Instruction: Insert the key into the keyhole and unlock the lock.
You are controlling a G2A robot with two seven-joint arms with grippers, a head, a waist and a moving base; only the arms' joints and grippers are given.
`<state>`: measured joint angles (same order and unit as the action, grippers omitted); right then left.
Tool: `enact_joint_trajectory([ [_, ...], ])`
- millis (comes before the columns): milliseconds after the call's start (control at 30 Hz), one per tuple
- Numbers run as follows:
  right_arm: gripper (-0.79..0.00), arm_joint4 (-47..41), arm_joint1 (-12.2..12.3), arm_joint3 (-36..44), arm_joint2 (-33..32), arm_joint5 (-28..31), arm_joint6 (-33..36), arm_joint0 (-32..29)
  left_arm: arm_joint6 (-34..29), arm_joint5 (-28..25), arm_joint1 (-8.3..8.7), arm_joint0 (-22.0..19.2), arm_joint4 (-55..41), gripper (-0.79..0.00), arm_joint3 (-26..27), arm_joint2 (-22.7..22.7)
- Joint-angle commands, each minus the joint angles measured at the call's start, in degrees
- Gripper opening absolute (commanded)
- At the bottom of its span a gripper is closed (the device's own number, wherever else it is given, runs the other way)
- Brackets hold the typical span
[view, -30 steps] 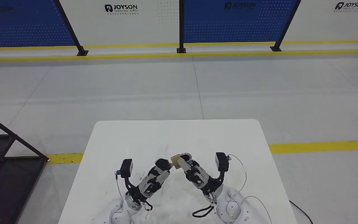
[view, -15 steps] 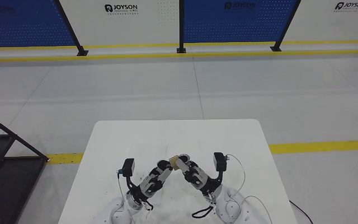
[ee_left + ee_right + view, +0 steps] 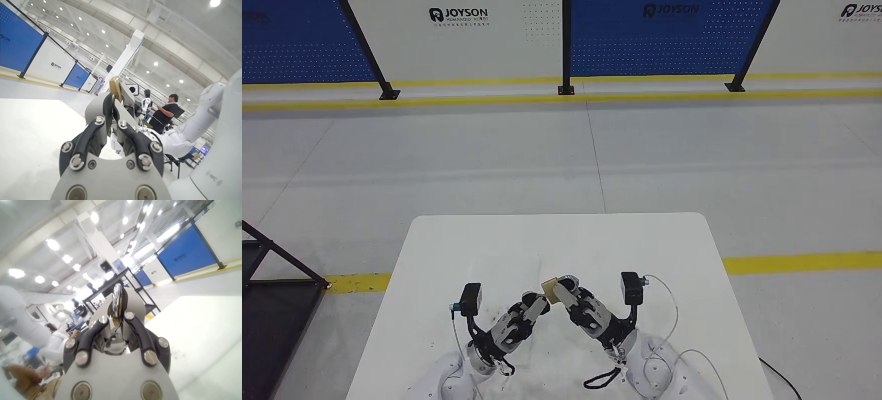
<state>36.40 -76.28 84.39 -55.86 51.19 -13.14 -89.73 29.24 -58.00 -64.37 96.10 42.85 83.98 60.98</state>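
Above the near middle of the white table [image 3: 642, 250], both arms meet tip to tip. A brass padlock [image 3: 553, 289] with a silver shackle [image 3: 116, 298] is held off the table, with my right gripper [image 3: 565, 296] [image 3: 118, 299] shut on it. In the left wrist view the lock's brass body [image 3: 115, 87] stands just past my left gripper [image 3: 112, 99] [image 3: 541, 299], which is shut on a thin metal key [image 3: 113, 98]. The key's tip is at the lock body. The keyhole itself is hidden.
The table is bare white around and beyond the arms. A black metal rack [image 3: 267, 275] stands off the table's left edge. Blue and white barrier panels [image 3: 572, 35] line the far floor.
The right arm's wrist has shifted slightly left and the left gripper has closed. The right grip is unchanged.
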Motion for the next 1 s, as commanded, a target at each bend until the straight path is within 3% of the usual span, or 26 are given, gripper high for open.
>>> enact_joint_trajectory([
  [0,-0.785,-0.05,0.01,0.11,-0.08,-0.41,-0.02,-0.07,0.12,0.08,-0.05,0.09,0.48,-0.785,-0.03,0.20],
  [400,-0.785,-1.58,0.29,1.18,-0.62,-3.14,2.37,-0.58,3.84,5.82,-0.68,1.13,8.52,-0.785,1.47,1.50],
  [967,-0.785,-3.67,0.71,3.01,-1.45,-6.72,4.88,-1.61,15.85,21.20,-1.43,2.68,26.51,-0.785,2.74,1.40],
])
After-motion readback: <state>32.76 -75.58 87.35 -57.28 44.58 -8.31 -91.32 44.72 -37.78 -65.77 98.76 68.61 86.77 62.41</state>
